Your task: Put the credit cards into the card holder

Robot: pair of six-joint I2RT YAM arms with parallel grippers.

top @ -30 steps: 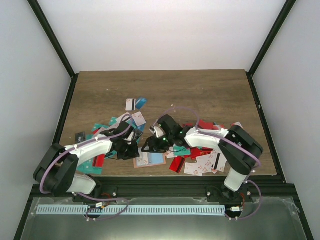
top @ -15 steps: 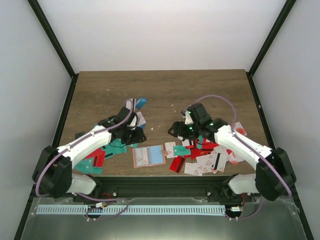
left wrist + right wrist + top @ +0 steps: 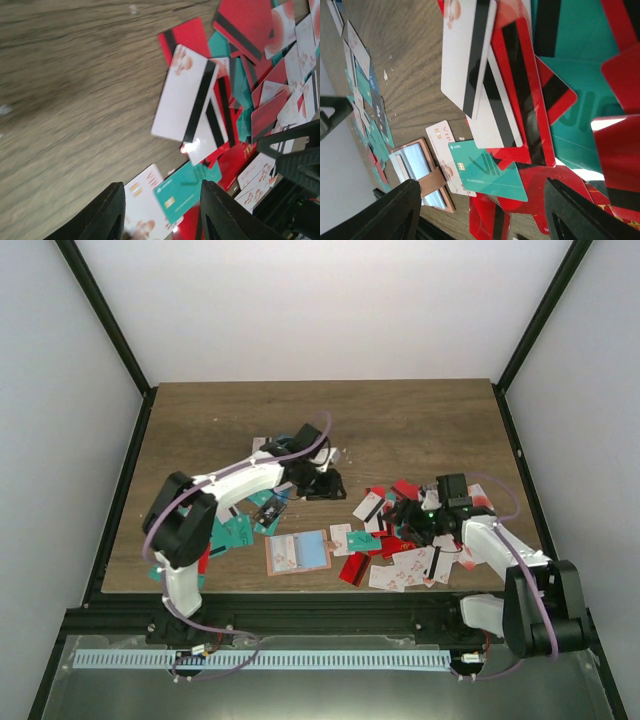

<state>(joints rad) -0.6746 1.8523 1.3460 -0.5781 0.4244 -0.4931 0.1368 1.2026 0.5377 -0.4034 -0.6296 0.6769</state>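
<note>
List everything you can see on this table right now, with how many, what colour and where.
credit cards: many, too overlapped to count; teal, red, and white with red marks, some black-striped; a heap on each side of the table, a few loose in between.
card holder: one; salmon-pink; lying open near the table's front edge, between the two heaps.
table: one; brown wood grain; under everything.
left hand: one; black fingers; open and holding nothing, above the wood beyond the card holder.
right hand: one; black fingers; open and holding nothing, over the right heap.
</note>
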